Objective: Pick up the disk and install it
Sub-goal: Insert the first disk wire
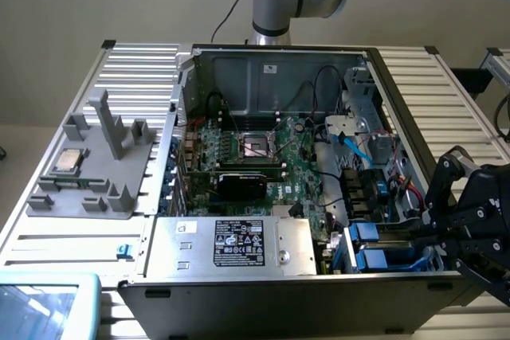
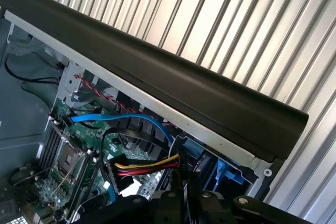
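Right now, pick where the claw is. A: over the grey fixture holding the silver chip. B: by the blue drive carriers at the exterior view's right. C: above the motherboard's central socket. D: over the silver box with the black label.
B: the black claw sits at the edge of the open case, just beside the blue drive carriers.

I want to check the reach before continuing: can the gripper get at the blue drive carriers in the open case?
Probably yes: the gripper hangs right beside the blue drive carriers, and nothing covers them from above.
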`<state>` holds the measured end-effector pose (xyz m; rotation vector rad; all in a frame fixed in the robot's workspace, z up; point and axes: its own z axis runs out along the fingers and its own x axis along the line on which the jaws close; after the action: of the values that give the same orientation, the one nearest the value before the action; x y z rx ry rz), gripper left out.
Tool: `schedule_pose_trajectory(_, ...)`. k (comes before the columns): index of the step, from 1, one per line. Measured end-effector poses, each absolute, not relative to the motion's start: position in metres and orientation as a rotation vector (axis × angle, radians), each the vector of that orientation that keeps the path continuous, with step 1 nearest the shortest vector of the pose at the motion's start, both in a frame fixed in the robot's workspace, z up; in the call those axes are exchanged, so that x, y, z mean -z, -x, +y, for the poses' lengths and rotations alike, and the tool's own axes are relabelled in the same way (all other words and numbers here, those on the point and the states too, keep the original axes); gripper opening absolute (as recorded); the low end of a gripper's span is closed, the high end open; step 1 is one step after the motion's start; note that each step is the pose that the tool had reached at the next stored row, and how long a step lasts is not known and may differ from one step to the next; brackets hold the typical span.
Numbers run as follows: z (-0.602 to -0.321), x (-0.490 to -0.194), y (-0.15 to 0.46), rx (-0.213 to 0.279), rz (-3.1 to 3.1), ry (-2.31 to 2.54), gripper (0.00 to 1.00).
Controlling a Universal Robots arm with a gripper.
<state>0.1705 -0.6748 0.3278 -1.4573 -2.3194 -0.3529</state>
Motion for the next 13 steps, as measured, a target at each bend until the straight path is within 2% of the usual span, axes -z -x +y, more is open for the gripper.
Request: schedule_pose_trajectory(13,-0.664,-0.334,-0.17,0.339,-2.326,1.463,0.16)
